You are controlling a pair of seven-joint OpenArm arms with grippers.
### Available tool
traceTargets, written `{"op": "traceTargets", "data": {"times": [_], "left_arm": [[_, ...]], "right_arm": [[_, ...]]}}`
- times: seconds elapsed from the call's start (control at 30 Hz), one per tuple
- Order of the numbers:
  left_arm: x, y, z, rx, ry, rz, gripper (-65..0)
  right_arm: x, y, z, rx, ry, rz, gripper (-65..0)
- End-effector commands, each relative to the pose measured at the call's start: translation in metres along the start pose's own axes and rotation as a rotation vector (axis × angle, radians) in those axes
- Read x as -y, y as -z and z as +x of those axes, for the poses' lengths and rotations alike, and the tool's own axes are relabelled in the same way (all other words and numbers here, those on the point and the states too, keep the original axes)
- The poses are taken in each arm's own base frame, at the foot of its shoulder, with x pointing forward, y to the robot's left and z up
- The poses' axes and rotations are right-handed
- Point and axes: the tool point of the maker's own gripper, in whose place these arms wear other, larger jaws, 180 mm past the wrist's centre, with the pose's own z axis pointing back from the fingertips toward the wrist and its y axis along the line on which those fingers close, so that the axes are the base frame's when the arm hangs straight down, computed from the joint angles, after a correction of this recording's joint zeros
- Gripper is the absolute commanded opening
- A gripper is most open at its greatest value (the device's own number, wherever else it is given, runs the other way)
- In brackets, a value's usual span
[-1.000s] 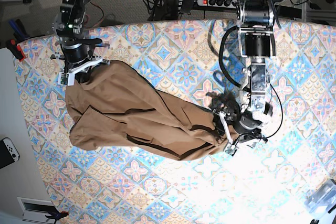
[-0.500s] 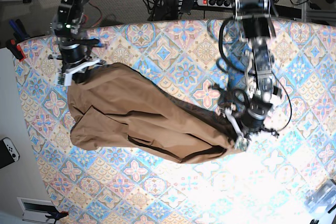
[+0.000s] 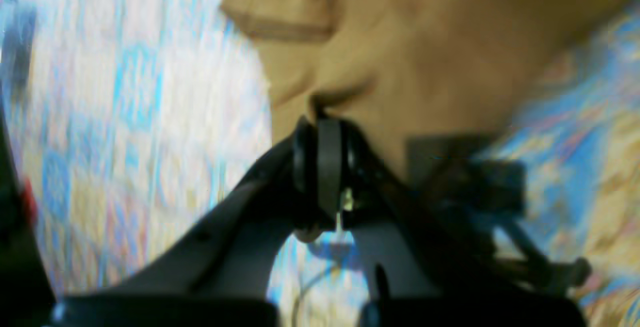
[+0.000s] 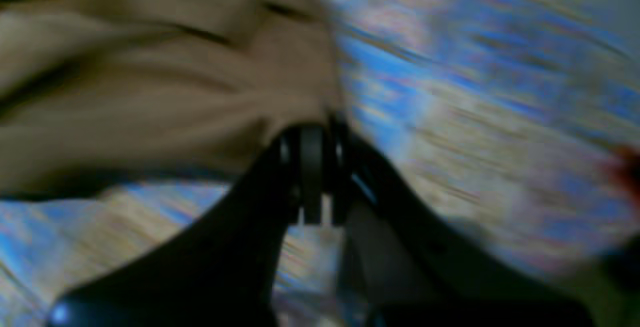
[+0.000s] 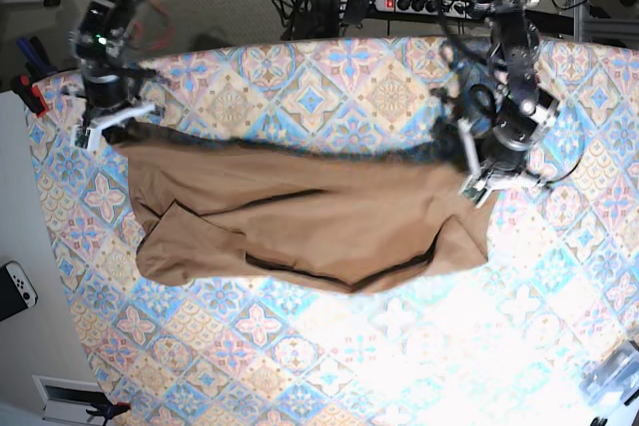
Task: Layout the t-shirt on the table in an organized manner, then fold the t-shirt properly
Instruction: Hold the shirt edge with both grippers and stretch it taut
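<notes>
**Shirt stretched between both arms, layout unfinished, no fold begun**

The plain tan-brown soft fabric t-shirt (image 5: 300, 216) with darker brown seam edging lies across the middle of the large table (image 5: 329, 82) draped in a blue, pink and cream diamond-tile cloth. Its upper edge runs as a fairly taut line from one gripper to the other.

The left gripper (image 5: 477, 177) pinches the shirt's right-hand upper corner in the base view; the left wrist view shows its fingers pressed together on a tuck of brown cloth. The right gripper (image 5: 108, 122) pinches the opposite corner at the table's left end, fingers likewise closed on fabric (both wrist views are blurred).

By my reading the spreading step is under way but incomplete. Below the taut edge the shirt sags in loose folds, with a flap doubled over at its lower left and a curved dark seam near its lower middle. Flattening those wrinkles remains, and all the folding remains after that.
</notes>
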Motion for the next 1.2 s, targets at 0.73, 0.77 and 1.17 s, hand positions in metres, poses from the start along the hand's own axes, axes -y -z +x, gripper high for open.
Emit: {"op": "traceTargets", "data": {"times": [0.73, 0.77, 1.17], "left_arm": [[0.052, -0.035, -0.083, -0.173, -0.008, -0.096, -65.0], [0.052, -0.036, -0.083, -0.176, -0.007, -0.097, -65.0], [0.053, -0.040, -0.072, -0.136, -0.084, -0.071, -19.3]], "right_arm": [[0.001, -0.006, -0.031, -0.117, 0.008, 0.030, -65.0], [0.001, -0.007, -0.032, -0.120, 0.007, 0.031, -65.0], [0.000, -0.008, -0.032, -0.120, 0.005, 0.034, -58.6]]}}
